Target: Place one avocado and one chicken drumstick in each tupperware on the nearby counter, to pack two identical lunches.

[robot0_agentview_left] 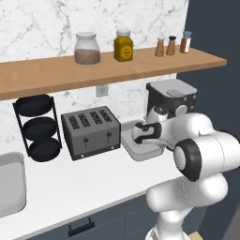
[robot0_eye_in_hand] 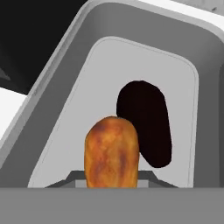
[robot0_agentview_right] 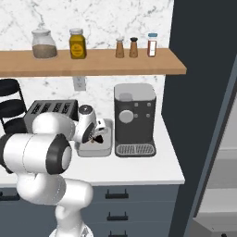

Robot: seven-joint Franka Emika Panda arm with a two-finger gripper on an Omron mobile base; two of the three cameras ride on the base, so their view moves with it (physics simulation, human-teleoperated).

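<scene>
Seen from the hand, my gripper point(robot0_eye_in_hand: 111, 183) is shut on an orange-brown chicken drumstick point(robot0_eye_in_hand: 111, 151) and holds it just above the floor of the light-grey tupperware point(robot0_eye_in_hand: 65, 61). One near-black avocado point(robot0_eye_in_hand: 146, 127) lies inside the container, right behind the drumstick. From the base, the gripper point(robot0_agentview_left: 140, 132) hangs over the tupperware point(robot0_agentview_left: 133, 153), which stands on the white counter point(robot0_agentview_left: 70, 187) between the toaster and the coffee machine. From the right side, the hand point(robot0_agentview_right: 96, 135) dips into the same tupperware point(robot0_agentview_right: 105, 147).
A grey four-slot toaster point(robot0_agentview_left: 91, 131) stands left of the container, a coffee machine point(robot0_agentview_right: 134, 118) right of it. A black tiered rack point(robot0_agentview_left: 37, 126) is further left, a second light-grey tupperware point(robot0_agentview_left: 9, 183) at the counter's left end. A wooden shelf point(robot0_agentview_left: 108, 70) with jars hangs overhead.
</scene>
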